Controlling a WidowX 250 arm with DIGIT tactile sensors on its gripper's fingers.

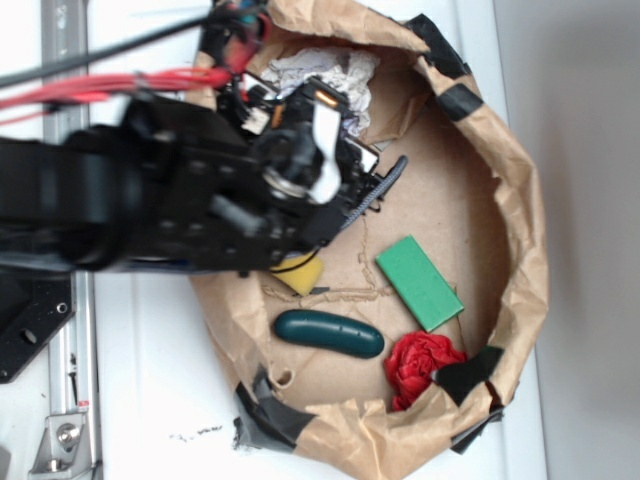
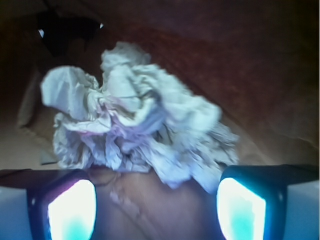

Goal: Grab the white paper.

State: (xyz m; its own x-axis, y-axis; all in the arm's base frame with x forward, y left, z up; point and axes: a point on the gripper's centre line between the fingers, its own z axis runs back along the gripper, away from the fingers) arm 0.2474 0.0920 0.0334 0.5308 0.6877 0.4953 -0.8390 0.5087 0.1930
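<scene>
Gripper [image 2: 156, 210] fingers are seen spread apart in the wrist view, with nothing clamped between them and the white paper [image 2: 135, 125] lying just beyond the tips. On the exterior view, the white paper [image 1: 325, 75] is found at the top inside the brown paper sheet [image 1: 520, 250], partly hidden by the arm, well apart from the green block [image 1: 420, 282] and red wad [image 1: 422, 365].

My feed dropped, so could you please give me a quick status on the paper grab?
Gripper open, nothing held. White paper just ahead of the fingers, not yet between them. Nothing in the way.
</scene>
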